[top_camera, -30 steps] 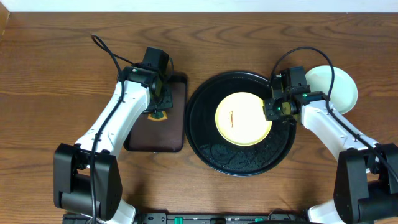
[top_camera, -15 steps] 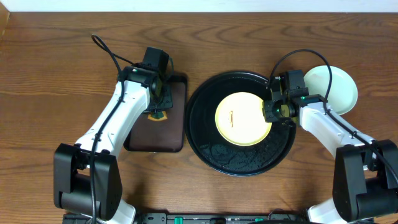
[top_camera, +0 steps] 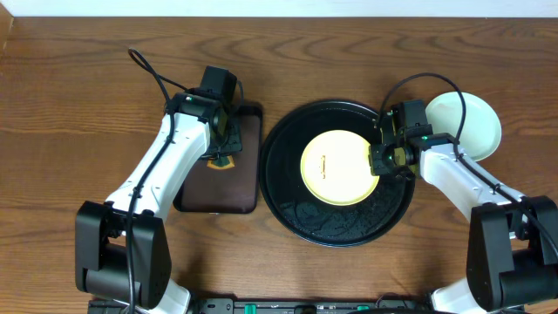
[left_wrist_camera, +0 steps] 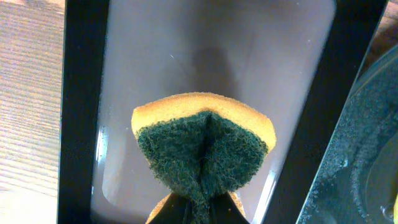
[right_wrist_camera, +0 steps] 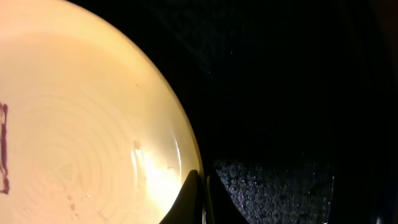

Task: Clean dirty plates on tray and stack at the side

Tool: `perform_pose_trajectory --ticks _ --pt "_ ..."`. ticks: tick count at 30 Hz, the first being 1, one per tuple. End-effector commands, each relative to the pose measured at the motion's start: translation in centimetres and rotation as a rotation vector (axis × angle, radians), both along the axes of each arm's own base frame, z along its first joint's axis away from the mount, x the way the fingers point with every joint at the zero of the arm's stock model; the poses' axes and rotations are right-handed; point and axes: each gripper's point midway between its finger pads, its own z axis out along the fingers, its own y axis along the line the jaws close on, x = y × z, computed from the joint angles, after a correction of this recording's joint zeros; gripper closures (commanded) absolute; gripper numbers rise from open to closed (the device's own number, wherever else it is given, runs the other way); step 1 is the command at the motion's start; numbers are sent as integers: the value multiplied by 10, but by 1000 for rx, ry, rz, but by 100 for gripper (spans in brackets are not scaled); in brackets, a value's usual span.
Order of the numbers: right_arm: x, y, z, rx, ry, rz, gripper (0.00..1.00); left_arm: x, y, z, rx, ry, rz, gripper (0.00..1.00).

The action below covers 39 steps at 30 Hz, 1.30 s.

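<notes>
Overhead: black tray [top_camera: 283,205] holds one smeared yellow plate [top_camera: 340,170], right gripper [top_camera: 381,160] at its right rim; mint plate [top_camera: 478,122] lies outside, left gripper [top_camera: 223,146] well apart over brown tray [top_camera: 196,196]. Left wrist: sponge [left_wrist_camera: 202,146] pinched fast. Right wrist: fingertips [right_wrist_camera: 186,208] pressed together, plate leftward; rim nipped or not, cannot tell.

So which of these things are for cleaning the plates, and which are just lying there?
For the job: yellow plate with a dark mark, on the black round tray; mint plate set aside on the right; sponge in the left gripper; right gripper, shut on the yellow plate's rim.
Just there: brown rectangular tray under the sponge; wooden table.
</notes>
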Motion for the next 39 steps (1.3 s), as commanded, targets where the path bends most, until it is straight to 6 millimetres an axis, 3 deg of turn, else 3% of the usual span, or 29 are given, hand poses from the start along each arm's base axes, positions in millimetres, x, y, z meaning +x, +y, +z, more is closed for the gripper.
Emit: perform_pose_trajectory --ticks 1,9,11,12,17,23,25,30,34,37,39 --pt "-13 -3 -9 29 75 -118 99 -1 1 -4 11 8 -24 92" --pt "-18 -3 -8 41 107 -159 97 3 0 -3 13 -9 -49 92" --pt "-13 -3 -2 38 87 -134 76 5 -1 -1 19 -15 -83 92" --pt "-11 -3 1 39 82 -135 75 6 -1 0 19 -18 -90 92" --pt "4 -7 14 48 43 -152 75 11 -3 7 15 -34 -90 93" --pt "6 -11 14 33 31 -109 75 13 -2 9 25 -42 -112 93" --pt "7 -11 14 34 26 -109 75 16 -1 17 36 -49 -110 93" --pt "13 -10 16 39 0 -109 75 25 -2 58 37 -81 -104 93" --pt "12 -9 15 39 3 -107 75 26 -16 70 -1 -95 -133 92" --pt "8 -10 9 38 10 -107 74 22 -35 60 -10 -68 -182 93" --pt "6 -10 6 38 10 -106 75 18 -58 51 -49 -48 -232 93"
